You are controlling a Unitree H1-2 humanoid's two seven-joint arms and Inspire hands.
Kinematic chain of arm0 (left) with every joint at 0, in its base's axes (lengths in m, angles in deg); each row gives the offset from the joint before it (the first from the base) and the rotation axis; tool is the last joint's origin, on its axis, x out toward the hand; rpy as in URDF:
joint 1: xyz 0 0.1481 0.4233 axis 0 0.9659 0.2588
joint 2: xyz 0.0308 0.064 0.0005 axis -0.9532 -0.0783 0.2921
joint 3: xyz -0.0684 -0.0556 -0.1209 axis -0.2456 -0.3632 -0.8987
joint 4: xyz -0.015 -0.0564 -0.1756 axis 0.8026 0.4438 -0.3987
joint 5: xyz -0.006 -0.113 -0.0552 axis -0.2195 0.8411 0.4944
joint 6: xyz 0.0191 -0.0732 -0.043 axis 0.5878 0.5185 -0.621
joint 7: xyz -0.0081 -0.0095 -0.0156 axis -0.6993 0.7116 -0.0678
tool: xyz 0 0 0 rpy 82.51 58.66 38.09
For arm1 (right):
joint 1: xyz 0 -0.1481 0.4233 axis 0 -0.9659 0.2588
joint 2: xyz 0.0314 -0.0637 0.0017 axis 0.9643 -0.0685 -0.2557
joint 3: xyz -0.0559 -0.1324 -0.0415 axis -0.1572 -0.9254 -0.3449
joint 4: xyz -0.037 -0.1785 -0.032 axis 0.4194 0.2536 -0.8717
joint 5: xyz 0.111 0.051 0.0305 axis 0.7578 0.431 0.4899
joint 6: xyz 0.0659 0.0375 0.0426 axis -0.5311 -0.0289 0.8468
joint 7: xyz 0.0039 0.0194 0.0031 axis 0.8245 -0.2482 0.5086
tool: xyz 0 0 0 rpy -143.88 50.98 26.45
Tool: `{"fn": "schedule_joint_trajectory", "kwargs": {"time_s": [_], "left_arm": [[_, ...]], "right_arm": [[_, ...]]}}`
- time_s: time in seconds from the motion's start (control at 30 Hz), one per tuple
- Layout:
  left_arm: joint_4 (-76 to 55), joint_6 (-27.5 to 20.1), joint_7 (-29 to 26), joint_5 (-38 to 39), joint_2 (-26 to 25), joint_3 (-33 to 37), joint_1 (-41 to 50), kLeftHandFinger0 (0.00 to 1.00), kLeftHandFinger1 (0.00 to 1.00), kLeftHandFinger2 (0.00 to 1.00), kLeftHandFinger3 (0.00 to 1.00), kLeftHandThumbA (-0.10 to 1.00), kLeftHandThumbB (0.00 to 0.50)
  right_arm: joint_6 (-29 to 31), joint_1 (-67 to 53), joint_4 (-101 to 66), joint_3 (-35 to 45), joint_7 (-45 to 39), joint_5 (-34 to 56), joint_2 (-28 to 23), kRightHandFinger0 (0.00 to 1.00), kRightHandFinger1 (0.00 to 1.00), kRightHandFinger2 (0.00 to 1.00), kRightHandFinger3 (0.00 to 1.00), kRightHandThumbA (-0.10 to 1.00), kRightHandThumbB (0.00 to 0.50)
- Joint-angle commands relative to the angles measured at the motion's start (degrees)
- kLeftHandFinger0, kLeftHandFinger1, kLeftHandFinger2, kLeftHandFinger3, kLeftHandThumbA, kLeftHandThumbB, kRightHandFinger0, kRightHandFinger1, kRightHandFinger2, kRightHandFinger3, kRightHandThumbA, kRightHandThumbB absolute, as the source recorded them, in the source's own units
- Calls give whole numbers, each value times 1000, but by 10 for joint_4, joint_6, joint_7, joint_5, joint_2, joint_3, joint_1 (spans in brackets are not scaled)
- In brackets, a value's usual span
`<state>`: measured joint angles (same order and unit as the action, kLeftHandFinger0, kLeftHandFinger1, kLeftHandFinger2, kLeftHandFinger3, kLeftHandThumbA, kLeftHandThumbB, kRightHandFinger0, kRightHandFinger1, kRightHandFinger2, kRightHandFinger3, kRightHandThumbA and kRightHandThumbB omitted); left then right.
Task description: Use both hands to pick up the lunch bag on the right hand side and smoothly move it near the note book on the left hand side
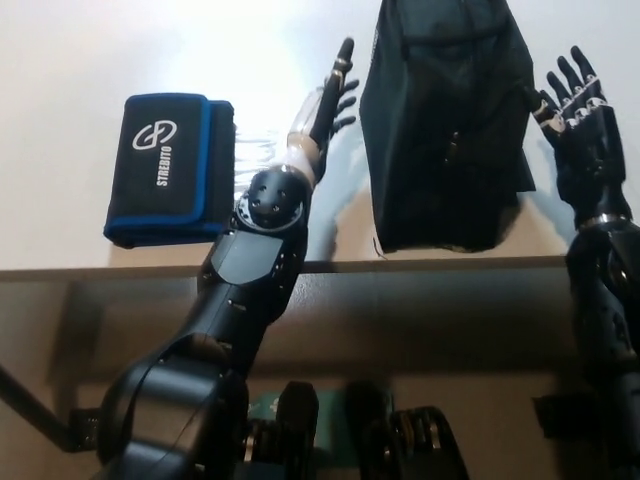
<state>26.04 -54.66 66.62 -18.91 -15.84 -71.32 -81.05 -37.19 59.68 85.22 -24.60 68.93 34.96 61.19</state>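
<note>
Now lunch bag (pixel 445 130) on bench (pixel 60 60), flanked: left hand (pixel 335 90) released just left, right hand (pixel 572 105) released just right; blue-edged notebook (pixel 168 168) far left.

We read one text: "STREBITO", white capitals running lengthwise along the black, blue-edged rectangular fabric case (pixel 167 168) on the white table (pixel 60 80). Beside the word on the same face we note a white circular logo. We find nothing else legible.
</note>
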Motion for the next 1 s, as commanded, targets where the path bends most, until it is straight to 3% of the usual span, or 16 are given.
{"fn": "schedule_joint_trajectory", "kwargs": {"time_s": [0.0,0.2,0.37,0.53,0.87,0.97], "left_arm": [[10,-50,2,8,18,6,-49,1000,1000,1000,1000,1000,398],[19,-68,8,6,29,15,-52,1000,1000,1000,1000,1000,377],[24,-70,-8,-8,29,30,-50,1000,1000,1000,1000,1000,426],[21,-74,4,3,23,28,-43,1000,1000,1000,1000,1000,416],[-26,-97,-7,5,0,22,-10,1000,1000,1000,1000,1000,447],[-58,-104,-29,-11,-13,30,9,1000,1000,1000,1000,1000,421]], "right_arm": [[35,55,53,13,-28,27,22,1000,1000,1000,1000,1000,242],[44,77,86,9,-60,34,44,1000,1000,1000,1000,1000,293],[47,100,119,14,-74,46,67,1000,1000,1000,1000,1000,328],[54,120,161,28,-95,66,84,1000,1000,1000,1000,1000,359],[62,138,191,24,-110,63,110,1000,1000,1000,1000,1000,322],[68,144,202,23,-109,59,116,1000,1000,1000,1000,1000,346]]}}
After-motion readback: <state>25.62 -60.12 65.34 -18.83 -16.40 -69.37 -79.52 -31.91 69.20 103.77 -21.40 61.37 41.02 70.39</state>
